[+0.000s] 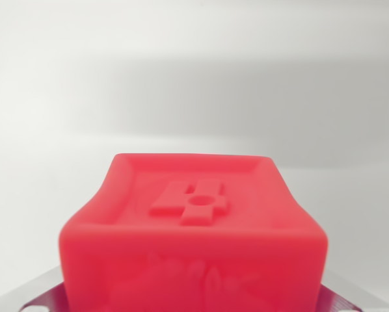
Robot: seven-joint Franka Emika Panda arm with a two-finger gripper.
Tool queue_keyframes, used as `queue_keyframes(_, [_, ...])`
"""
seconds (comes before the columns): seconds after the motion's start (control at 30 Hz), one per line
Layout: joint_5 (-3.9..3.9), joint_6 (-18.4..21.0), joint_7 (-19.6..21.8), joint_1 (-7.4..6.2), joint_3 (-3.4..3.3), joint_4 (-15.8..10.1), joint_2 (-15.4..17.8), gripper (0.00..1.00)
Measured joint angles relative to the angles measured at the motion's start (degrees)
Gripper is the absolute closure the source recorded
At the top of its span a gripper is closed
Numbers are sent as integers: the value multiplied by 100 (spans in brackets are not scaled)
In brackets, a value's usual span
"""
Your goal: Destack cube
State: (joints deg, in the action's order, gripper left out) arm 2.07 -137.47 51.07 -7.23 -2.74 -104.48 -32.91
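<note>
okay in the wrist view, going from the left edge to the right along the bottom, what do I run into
Left metal finger of the hand → red cube with a raised 4 on top → right metal finger.

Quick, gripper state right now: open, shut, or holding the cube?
Gripper: shut on the red cube; metal fingers flank its lower sides.

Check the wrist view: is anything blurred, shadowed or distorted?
Wrist view: the red moulded cube with a raised figure is fairly sharp on top, its near face softer and bulging from closeness; a soft grey shadow band crosses the white surface; the metal claw fingers are cropped.
</note>
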Motion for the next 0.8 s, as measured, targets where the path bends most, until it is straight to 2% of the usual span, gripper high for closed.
queue_keyframes(0.8, [40,-599,1,-3,7,119,-763,100])
